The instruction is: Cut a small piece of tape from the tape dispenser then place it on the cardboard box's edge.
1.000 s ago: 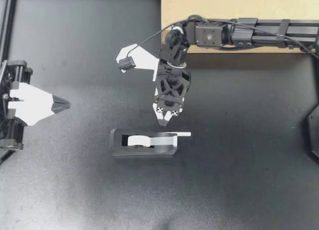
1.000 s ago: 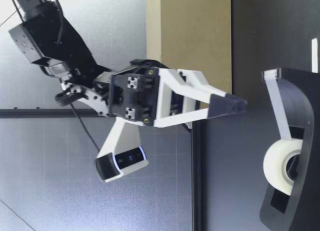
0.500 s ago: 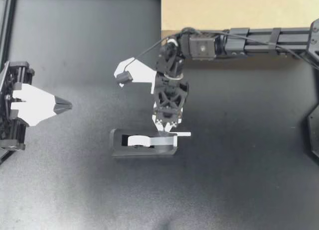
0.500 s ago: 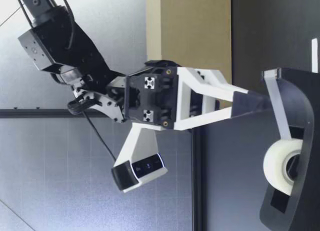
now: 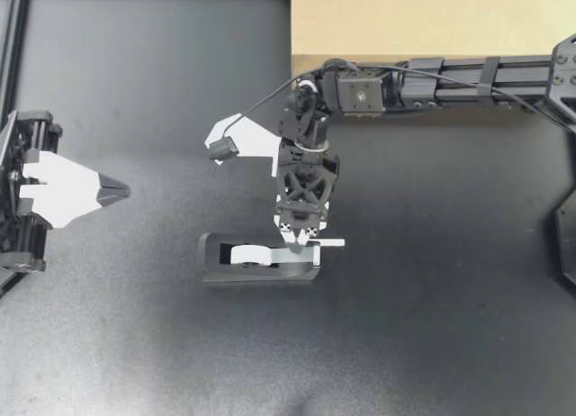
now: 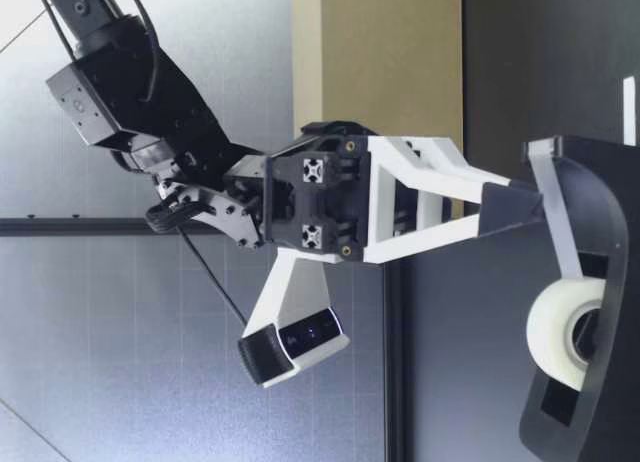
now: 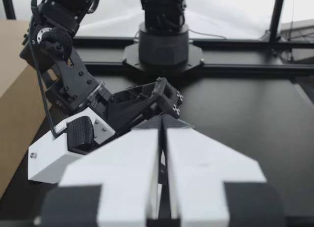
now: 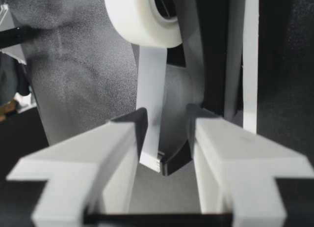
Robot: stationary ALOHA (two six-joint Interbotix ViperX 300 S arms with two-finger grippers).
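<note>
Our right pincer (image 5: 301,243) comes in from the right and hangs tips-down over the cutter end of the tape dispenser (image 5: 261,261). The dispenser sits near the middle of the dark tabletop (image 5: 450,308), well apart from the cardboard box (image 5: 405,20) at the far edge.

In the right wrist view the fingers (image 8: 117,153) are spread. The strip of tape (image 8: 151,84) runs from the roll (image 8: 142,15) down to the cutter and lies between them, close against one finger. We cannot tell whether it touches that finger, and the other finger stands clear of it.

From table height, the dark fingertips of our right pincer (image 6: 515,207) meet the top of the dispenser (image 6: 600,282), partway along the strip.

Our left pincer (image 5: 121,192) rests at the tabletop's left side, far from the dispenser. In the left wrist view its fingers (image 7: 132,173) are pressed together, with only a thin seam between them.
</note>
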